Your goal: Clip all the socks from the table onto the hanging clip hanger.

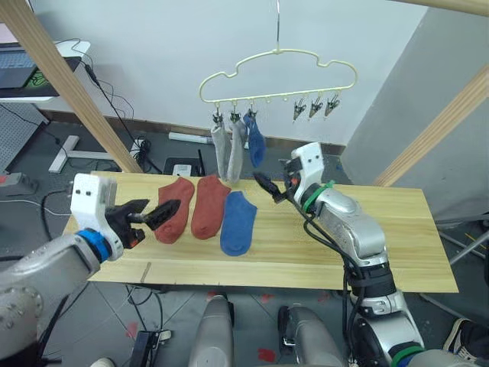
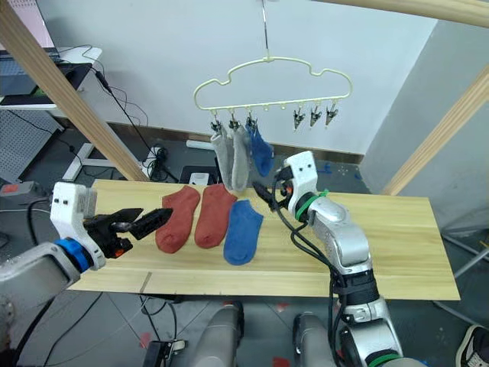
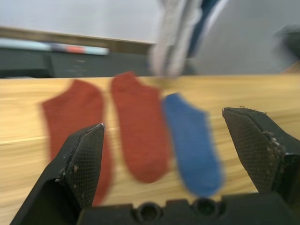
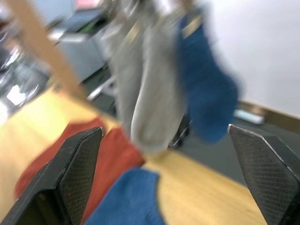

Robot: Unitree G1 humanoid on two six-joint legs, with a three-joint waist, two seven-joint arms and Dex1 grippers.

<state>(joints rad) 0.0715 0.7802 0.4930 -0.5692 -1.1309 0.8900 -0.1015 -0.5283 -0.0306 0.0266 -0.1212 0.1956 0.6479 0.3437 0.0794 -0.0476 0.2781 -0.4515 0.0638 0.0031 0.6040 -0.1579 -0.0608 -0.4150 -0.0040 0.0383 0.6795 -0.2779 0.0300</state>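
Three socks (image 1: 237,145), two grey and one blue, already hang from clips at the left end of the hanger (image 1: 279,76), so three clips on the right are free. Two red socks (image 1: 192,206) and a blue sock (image 1: 238,222) lie flat, side by side on the table (image 1: 367,245), easy to grab. The left gripper (image 1: 153,215) sits near the left red sock and the right gripper (image 1: 269,186) sits just right of the hung socks, both with jaws wide apart and holding nothing; I see no writing.

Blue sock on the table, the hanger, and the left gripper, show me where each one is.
Blue sock (image 1: 237,224), left eye view, middle of its foot.
Hanger (image 1: 277,53), left eye view, top of the wire outline.
Left gripper (image 3: 164,140), left wrist view, midway between fingertips.
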